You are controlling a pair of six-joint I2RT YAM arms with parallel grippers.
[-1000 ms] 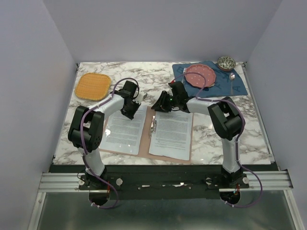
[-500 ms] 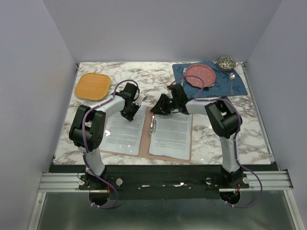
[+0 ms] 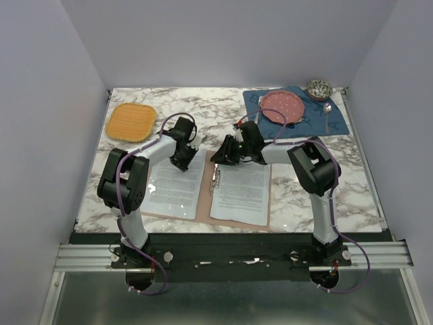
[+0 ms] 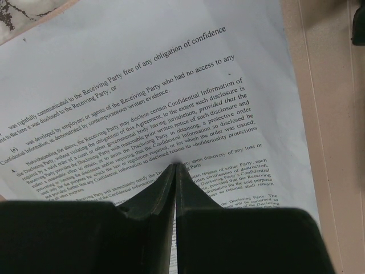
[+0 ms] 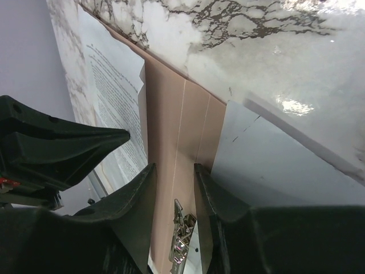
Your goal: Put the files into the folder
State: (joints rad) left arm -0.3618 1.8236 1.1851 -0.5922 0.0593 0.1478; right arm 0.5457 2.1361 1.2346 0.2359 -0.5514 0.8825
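Note:
The pinkish-brown folder (image 3: 204,198) lies open and flat on the marble table. One printed sheet (image 3: 174,188) lies on its left half and another sheet (image 3: 242,191) on its right half. A metal clip (image 3: 216,179) sits at the spine. My left gripper (image 3: 181,161) is shut, its tips down at the top of the left sheet (image 4: 142,85); the left wrist view shows the jaws closed (image 4: 175,166). My right gripper (image 3: 220,156) is open and empty over the far end of the spine (image 5: 171,114), the clip (image 5: 182,242) showing between its fingers (image 5: 174,166).
An orange woven mat (image 3: 131,121) lies at the back left. A blue placemat (image 3: 338,124) at the back right holds a pink plate (image 3: 283,106), a fork (image 3: 259,107) and a spoon (image 3: 327,114); a patterned bowl (image 3: 318,88) stands behind it.
My right gripper has shifted a little toward the near side, still over the far end of the folder's spine. My left gripper has edged slightly left on its sheet. The sheets have not visibly moved.

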